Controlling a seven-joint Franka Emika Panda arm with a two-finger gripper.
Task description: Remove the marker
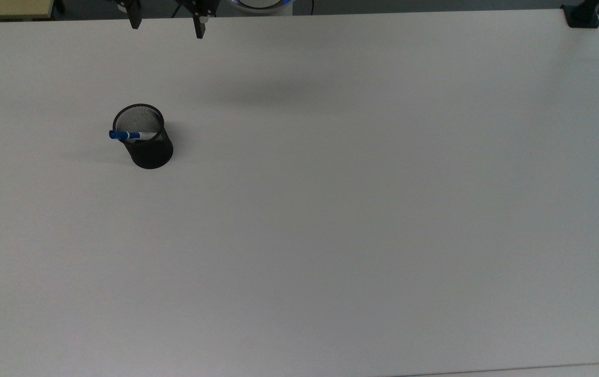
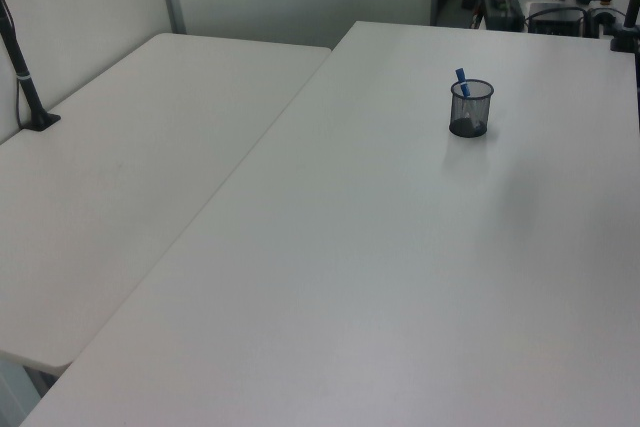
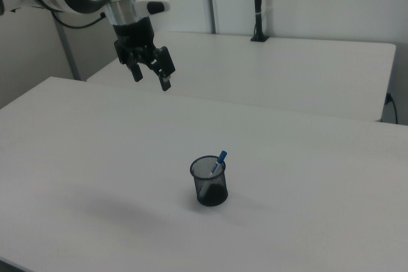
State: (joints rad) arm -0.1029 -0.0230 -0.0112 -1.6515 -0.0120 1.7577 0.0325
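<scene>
The marker (image 1: pixel 125 135) stands tilted inside a black mesh cup (image 1: pixel 145 140), its blue cap poking over the rim toward the top view's left. The cup (image 3: pixel 210 183) and the marker (image 3: pixel 219 160) sit mid-table in the right view, and both the cup (image 2: pixel 471 108) and the marker's blue cap (image 2: pixel 461 80) appear in the left view too. My gripper (image 3: pixel 150 79) hangs high above the table, up and to the left of the cup in the right view, open with nothing between its fingers. Its fingertips (image 1: pixel 200 29) show at the top edge of the top view.
The white table (image 1: pixel 331 209) stretches wide around the cup. A second white table (image 2: pixel 120 177) adjoins it. A black clamp post (image 1: pixel 582 15) stands at the top view's far right corner, and another post (image 3: pixel 258 4) rises behind in the right view.
</scene>
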